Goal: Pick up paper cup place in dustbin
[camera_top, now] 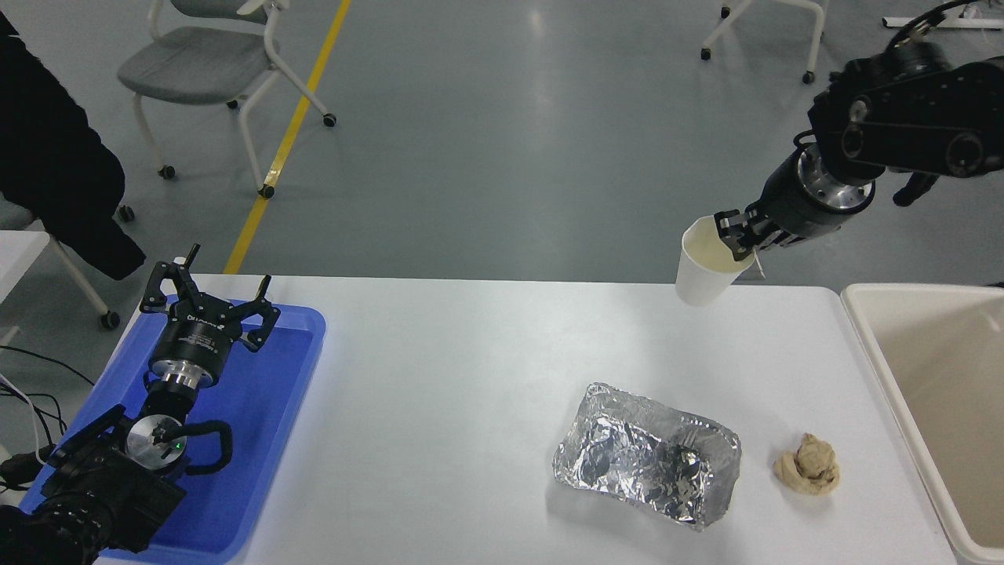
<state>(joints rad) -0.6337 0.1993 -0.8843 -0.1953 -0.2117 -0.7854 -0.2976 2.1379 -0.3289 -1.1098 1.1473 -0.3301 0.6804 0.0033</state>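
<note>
**Cup held aloft, short of the bin**

Right arm enters from the upper right, wrist angled down and to the left. Right gripper (740,238) pinches the rim of the paper cup (703,269), which hangs tilted above the white table's (439,392) far edge, left of the dustbin (867,333). Left gripper (205,302) parked over the blue tray (274,408), fingers spread.

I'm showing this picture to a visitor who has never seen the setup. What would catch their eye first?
Probably the right hand pinching the rim of the paper cup, held in the air above the table's far edge. Next, the crumpled foil tray on the white table, and the cream dustbin at the right edge.
</note>
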